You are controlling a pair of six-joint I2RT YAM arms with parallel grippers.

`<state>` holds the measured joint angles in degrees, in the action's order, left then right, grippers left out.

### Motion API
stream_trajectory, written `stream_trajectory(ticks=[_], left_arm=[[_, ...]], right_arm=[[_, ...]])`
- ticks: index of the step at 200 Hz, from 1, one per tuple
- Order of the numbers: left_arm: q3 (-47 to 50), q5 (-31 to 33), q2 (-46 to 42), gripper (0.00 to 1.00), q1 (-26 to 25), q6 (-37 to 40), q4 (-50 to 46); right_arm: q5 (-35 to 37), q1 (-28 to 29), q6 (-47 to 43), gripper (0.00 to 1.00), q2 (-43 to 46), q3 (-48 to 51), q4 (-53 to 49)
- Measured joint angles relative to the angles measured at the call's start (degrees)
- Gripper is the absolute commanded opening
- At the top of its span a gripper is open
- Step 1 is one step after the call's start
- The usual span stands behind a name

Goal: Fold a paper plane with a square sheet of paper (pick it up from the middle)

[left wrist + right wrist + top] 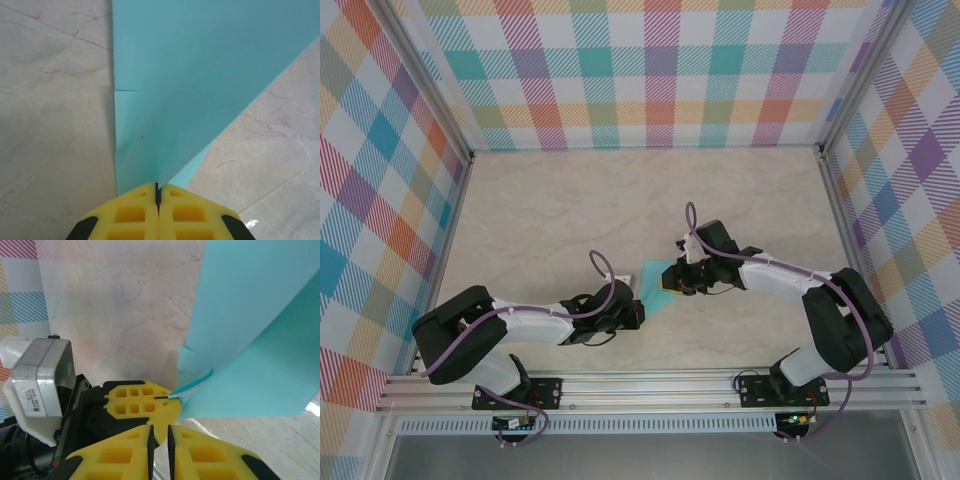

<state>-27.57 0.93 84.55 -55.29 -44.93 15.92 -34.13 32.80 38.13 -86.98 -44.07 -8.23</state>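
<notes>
The light-turquoise sheet of paper (655,286) is folded into a narrow, pointed shape with layered flaps, and lies between the two arms. My left gripper (637,311) is shut on its pointed end, and the paper (200,75) fans out ahead of the jaws (158,192). In the right wrist view the left gripper's yellow fingers (140,399) pinch the paper's tip, where the layers curl apart. My right gripper (679,279) hovers at the paper's right side. Its jaws (160,442) stand a narrow gap apart with nothing between them, and the paper (250,340) rises ahead to the right.
The marble-patterned table (570,210) is walled by plaid panels (650,70) at the back and both sides. An aluminium rail (650,385) runs along the near edge by the arm bases.
</notes>
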Motion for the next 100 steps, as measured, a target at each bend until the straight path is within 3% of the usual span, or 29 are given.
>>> stream_trajectory(ticks=[100], left_arm=[[2.32,-3.58,0.17,0.03,3.48,-3.76,4.22]], right_arm=[[-0.35,1.14,2.14,0.14,-8.79,-3.34,4.37]])
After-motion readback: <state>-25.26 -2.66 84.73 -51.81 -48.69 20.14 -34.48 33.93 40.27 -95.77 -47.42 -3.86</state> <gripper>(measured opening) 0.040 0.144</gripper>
